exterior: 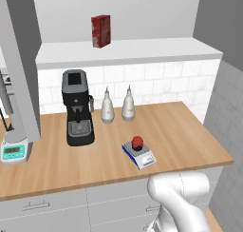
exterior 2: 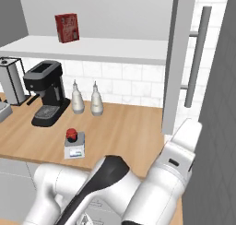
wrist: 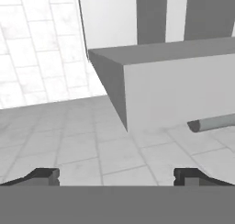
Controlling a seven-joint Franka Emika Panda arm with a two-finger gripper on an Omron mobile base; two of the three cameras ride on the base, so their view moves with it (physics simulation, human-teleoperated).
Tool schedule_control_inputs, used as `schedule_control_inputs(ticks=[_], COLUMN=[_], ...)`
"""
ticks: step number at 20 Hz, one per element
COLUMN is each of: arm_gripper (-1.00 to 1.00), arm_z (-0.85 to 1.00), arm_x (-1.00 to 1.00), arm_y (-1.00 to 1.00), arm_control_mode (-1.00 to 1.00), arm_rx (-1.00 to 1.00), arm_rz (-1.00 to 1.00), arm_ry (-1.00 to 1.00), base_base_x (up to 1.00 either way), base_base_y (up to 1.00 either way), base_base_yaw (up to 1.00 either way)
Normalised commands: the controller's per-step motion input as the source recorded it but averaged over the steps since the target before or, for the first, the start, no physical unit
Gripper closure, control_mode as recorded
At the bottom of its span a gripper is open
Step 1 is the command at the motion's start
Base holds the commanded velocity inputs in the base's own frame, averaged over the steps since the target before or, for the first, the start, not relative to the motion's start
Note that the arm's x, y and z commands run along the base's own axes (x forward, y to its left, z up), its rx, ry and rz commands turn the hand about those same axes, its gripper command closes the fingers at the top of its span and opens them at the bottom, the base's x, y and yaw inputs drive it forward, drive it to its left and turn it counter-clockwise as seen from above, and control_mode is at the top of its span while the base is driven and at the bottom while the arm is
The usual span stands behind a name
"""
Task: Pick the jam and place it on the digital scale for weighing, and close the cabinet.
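Small round dark jam jar (exterior: 137, 141) (red lid) sits on the digital scale (exterior: 140, 155); cabinet door (exterior 2: 177, 58) ajar; jaws wide open, empty.

Wood countertop (exterior: 180, 131), white tile backsplash (exterior: 156, 83), grey drawers (exterior: 42, 207) below

- No word, brand or number can be made out in any view.
- The red carton (exterior: 100, 31) on the shelf carries a pale printed patch on its face; it may be a label, but it is too blurred to read.
- The white scale (exterior: 14, 151) at the bench's left end has a teal display with dark marks, perhaps digits, too small to tell.
- The digital scale (exterior: 140, 156) has a front display panel with nothing legible on it.
- The coffee machine (exterior: 77, 107) bears no legible marking.
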Motion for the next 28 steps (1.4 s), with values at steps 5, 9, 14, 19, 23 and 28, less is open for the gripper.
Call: schedule_control_inputs(ticks=[5, 9, 14, 19, 23, 28], arm_gripper=[-1.00, -1.00, -1.00, -1.00, -1.00, -1.00], arm_z=[0.00, 0.00, 0.00, 0.05, 0.44, 0.59], arm_x=[0.35, 0.38, 0.05, 0.01, 0.00, 0.00], arm_y=[0.00, 0.00, -0.38, -0.18, 0.32, 0.75], arm_control_mode=[-1.00, -1.00, -1.00, -1.00, -1.00, -1.00], arm_rx=[0.00, 0.00, 0.03, 0.01, -0.04, -0.10], arm_rz=[0.00, 0.00, 0.00, 0.03, 0.19, 0.30], arm_ry=[0.00, 0.00, 0.00, -0.01, -0.20, -0.30], base_base_x=[0.00, 0.00, 0.00, 0.00, 0.00, 0.00], base_base_y=[0.00, 0.00, 0.00, 0.00, 0.00, 0.00], base_base_yaw=[0.00, 0.00, 0.00, 0.00, 0.00, 0.00])
